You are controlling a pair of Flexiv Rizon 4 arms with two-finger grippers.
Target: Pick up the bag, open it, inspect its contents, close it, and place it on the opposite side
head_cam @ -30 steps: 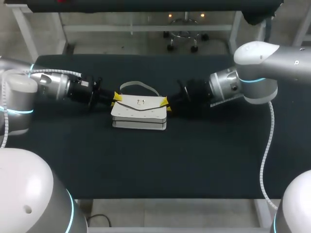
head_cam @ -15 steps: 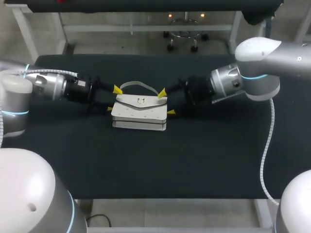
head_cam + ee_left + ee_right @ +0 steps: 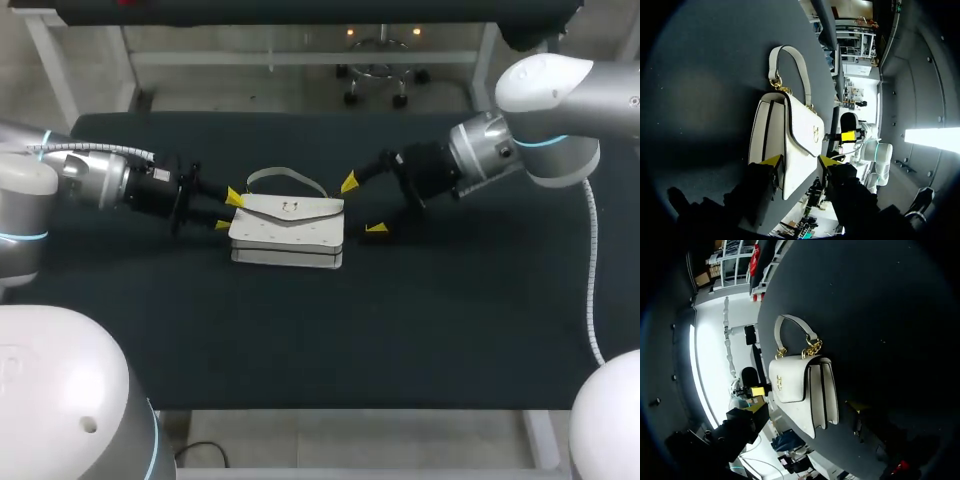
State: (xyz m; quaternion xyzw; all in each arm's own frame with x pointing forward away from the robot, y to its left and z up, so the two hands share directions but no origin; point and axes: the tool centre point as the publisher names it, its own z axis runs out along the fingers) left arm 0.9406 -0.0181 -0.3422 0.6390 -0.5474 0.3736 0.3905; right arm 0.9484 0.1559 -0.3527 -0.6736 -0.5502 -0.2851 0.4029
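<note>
Bag [image 3: 288, 232] is lying closed, center of tabletop [image 3: 400, 320]. Left claw [image 3: 228, 211] is sitting spread at its left end, right claw [image 3: 362, 205] spread just off its right end, backing away from the bag.

The table [image 3: 420, 330] has a wide top covered in matte black that runs nearly from side to side of the head view and ends in a straight near edge. A pale rim [image 3: 350, 411] runs along that near edge, and a white leg [image 3: 533, 440] drops below it toward the right. The light on the black top is soft and even, with a dull lighter patch and a few pale specks showing in the wrist views.
</note>
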